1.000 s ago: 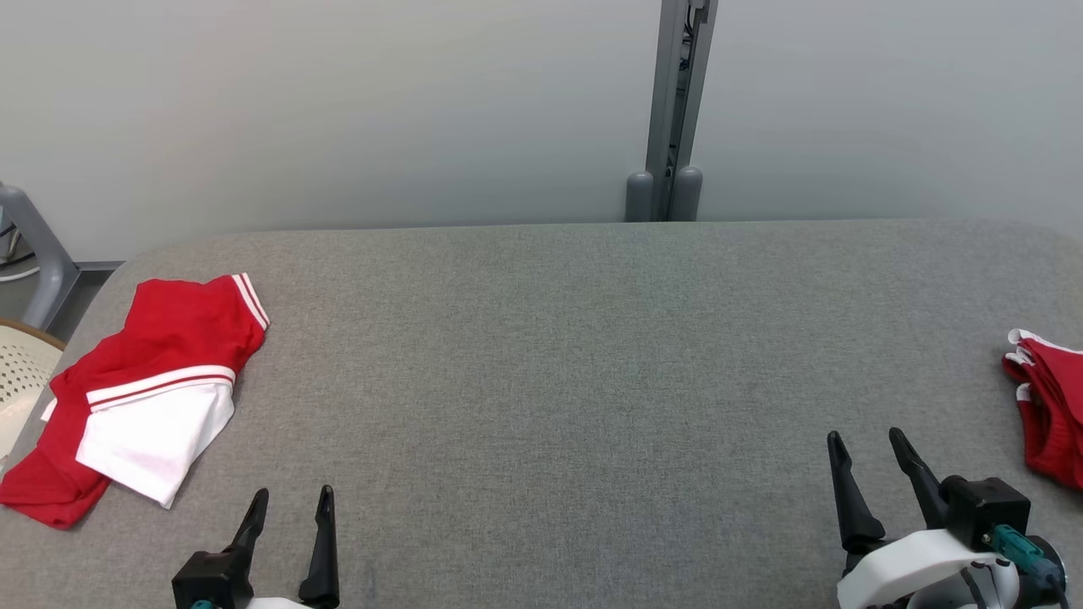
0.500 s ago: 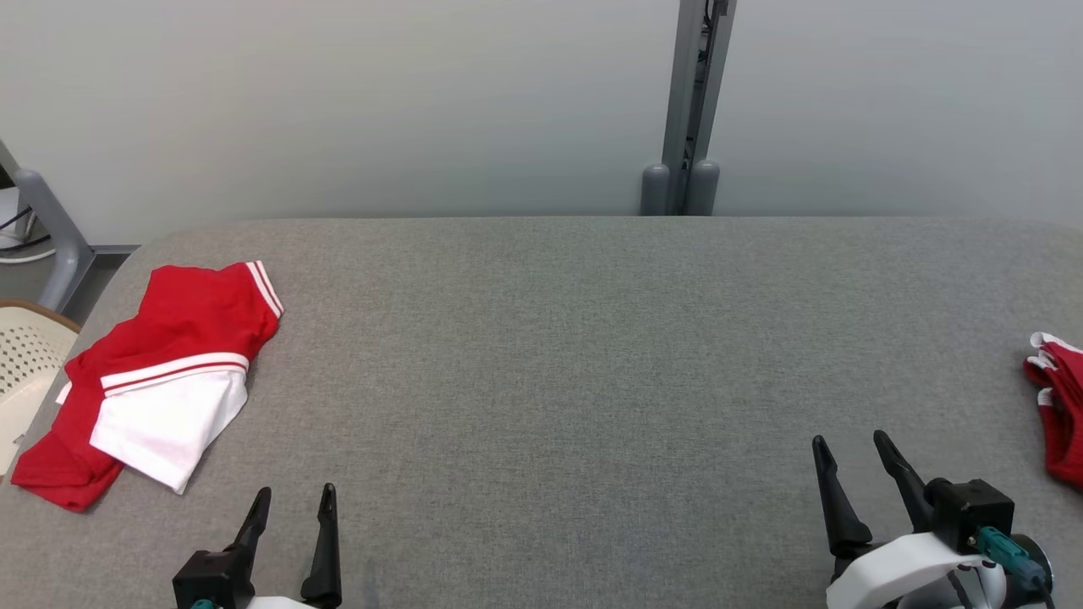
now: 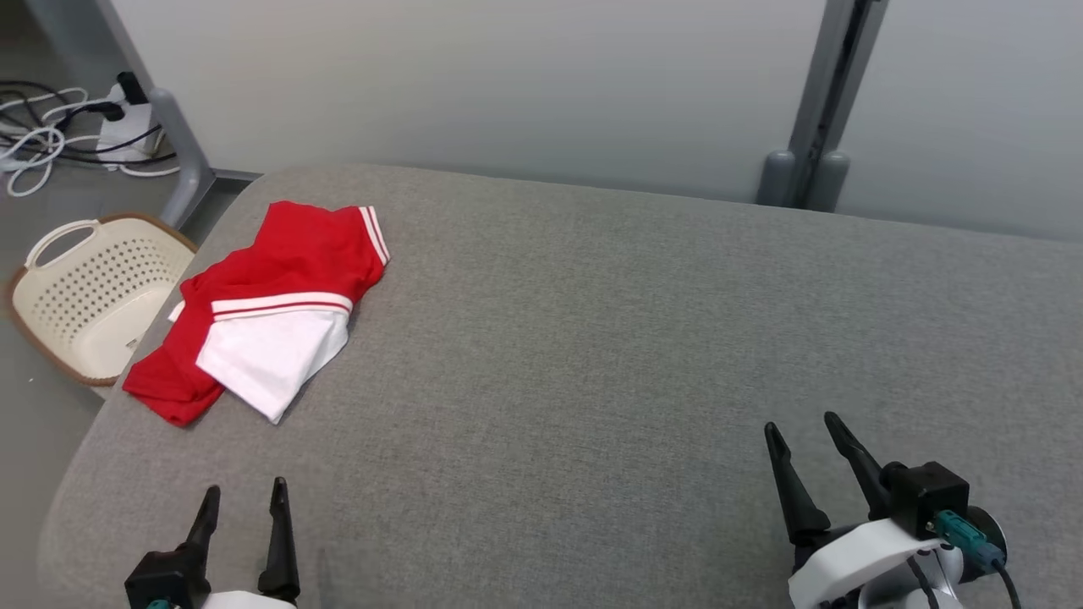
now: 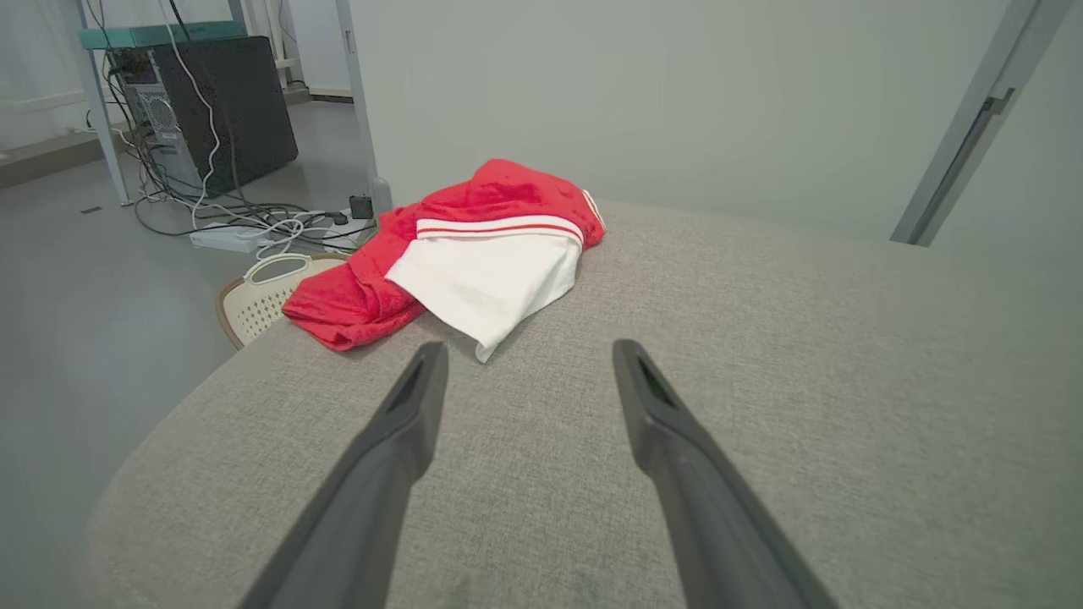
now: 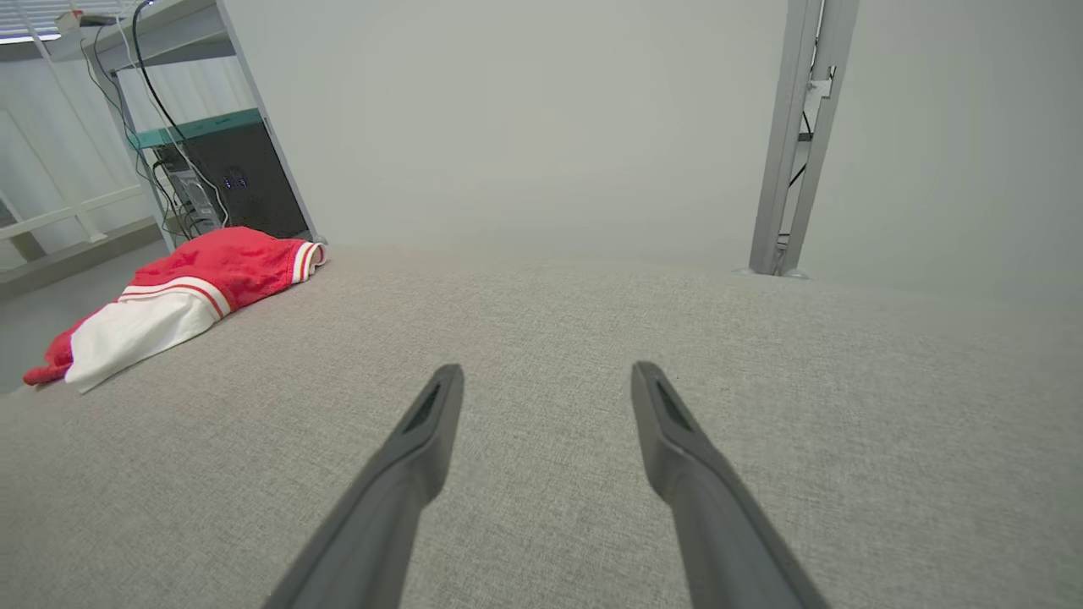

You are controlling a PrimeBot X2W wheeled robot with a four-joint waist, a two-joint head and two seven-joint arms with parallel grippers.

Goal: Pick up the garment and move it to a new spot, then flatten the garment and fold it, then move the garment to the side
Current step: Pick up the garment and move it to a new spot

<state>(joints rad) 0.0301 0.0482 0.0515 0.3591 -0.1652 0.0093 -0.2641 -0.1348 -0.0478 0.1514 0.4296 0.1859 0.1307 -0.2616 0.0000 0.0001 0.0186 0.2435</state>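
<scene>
**Garment** (image 3: 262,313): red shirt with a white short sleeve on top and thin red-and-white stripes at the seam. It lies rumpled at the far left corner of the bench (image 3: 609,338), with one red fold close to the left rim.

**Left pincer** (image 3: 244,486): at the bench's near edge. Fingers spread wide, nothing between them. The garment lies ahead of it and apart; in the left wrist view the white sleeve's corner is just beyond the fingertips (image 4: 427,359).

**Right pincer** (image 3: 800,422): at the near right, also spread wide and holding nothing. It is well apart from the garment, with most of the bench between them.

**Bench**: grey woven cloth top with rounded corners.

**Room**: pale partition wall (image 3: 508,85) behind the bench, with a grey upright post (image 3: 819,101) against it. On the floor at the far left are a tangle of cables (image 3: 42,135) and a computer tower (image 4: 224,110).

**Basket** (image 3: 51,237): cream, perforated, with a handle. It stands on the floor just beside the bench's left corner, below the garment. Its pale inner wall and floor show.
</scene>
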